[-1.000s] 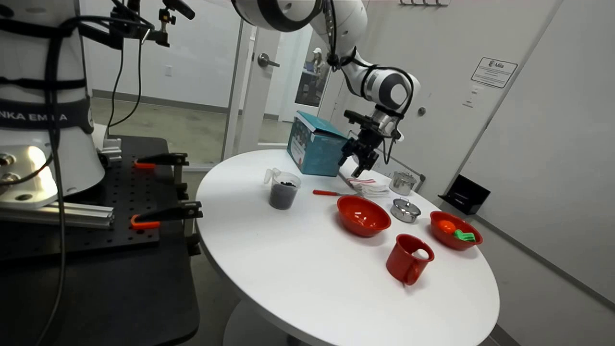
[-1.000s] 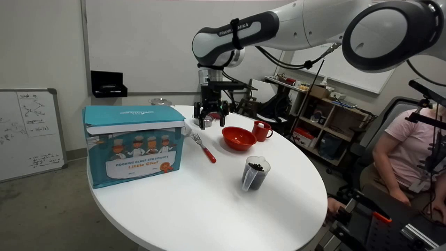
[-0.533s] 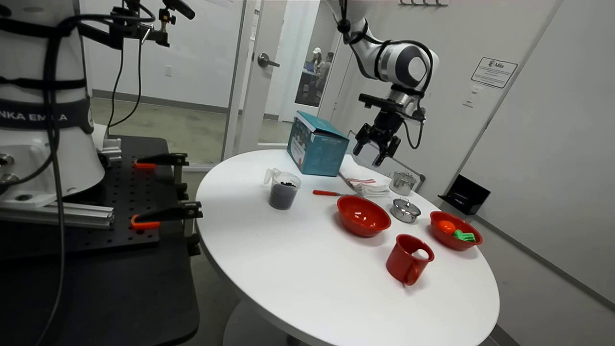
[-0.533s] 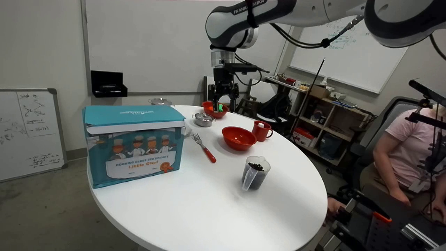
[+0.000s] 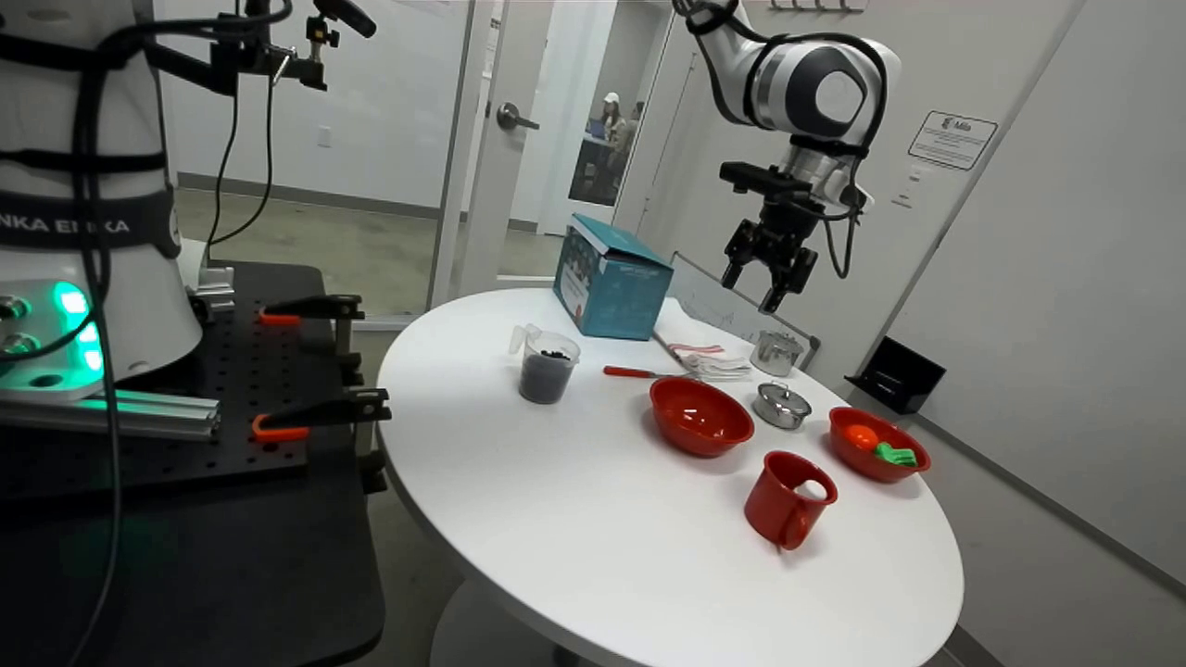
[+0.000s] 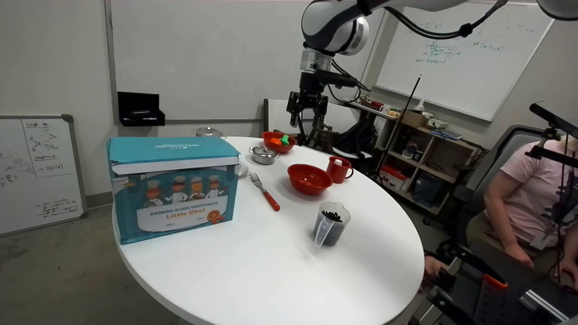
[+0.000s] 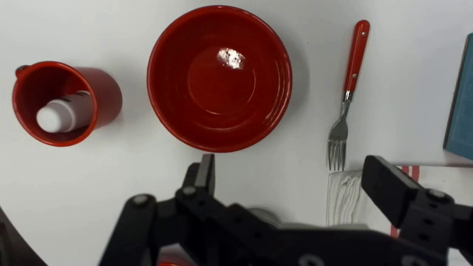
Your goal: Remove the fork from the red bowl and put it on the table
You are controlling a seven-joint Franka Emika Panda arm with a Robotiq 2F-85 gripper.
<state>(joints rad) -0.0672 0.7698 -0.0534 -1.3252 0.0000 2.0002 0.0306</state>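
- Hanging well above the table (image 7: 258,177), my hand (image 7: 290,162) is gripping nothing; its jaws are standing wide apart.
- The fork (image 7: 346,98) is lying flat on the table, outside the red bowl (image 7: 221,88), between that and the teal box (image 6: 174,189); its tines are ending just beside the folded towel (image 7: 345,192), whether touching I cannot tell.
- The red bowl is holding nothing that I can see.
- From this layout I am judging both the removal and the setting-down to be done.
- The next move is therefore calling for no grasp, I think, only a calm retreat that is sparing the fork and the red mug (image 7: 105,94) any knock.
- On its front, in an exterior view, the teal box is showing "COOKING CLASS CERTIFICATE" and "Little Chef".
- My arm base (image 5: 51,218) is displaying "NKA E" and "KA", the rest being covered; presumably it is spelling FRANKA EMIKA.
- A wall sign (image 5: 953,141) is carrying what seems to be "Mila"; its finer lines are staying illegible to me.
- The small whiteboard (image 6: 40,171) is bearing handwriting and sketches too faint for me to read.
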